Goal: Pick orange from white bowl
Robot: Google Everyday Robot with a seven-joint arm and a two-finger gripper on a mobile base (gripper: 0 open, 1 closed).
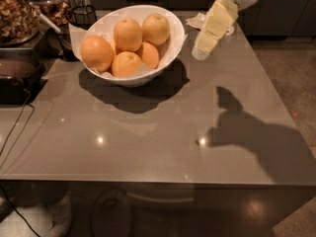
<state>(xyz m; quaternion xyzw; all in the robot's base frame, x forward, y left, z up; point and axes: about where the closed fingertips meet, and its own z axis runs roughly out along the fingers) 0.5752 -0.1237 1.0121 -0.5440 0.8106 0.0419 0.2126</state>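
Hanging above the table (pixel 148 147), just beside the right-hand rim of the bowl (pixel 174 46) as the camera sees it, the gripper (pixel 202 48) points down and slightly toward the bowl. It carries nothing; it is fully open. Five oranges sit heaped in the bowl on paper (pixel 79 33), at the back of the table, left of centre. The nearest orange (pixel 156 28) lies leftward of the gripper, just past the rim and high on the pile. The reach probably calls for a short sideways shift over the rim, then a descent.

Pincer (pixel 200 52) beside white bowl (pixel 176 35) of oranges (pixel 127 34)
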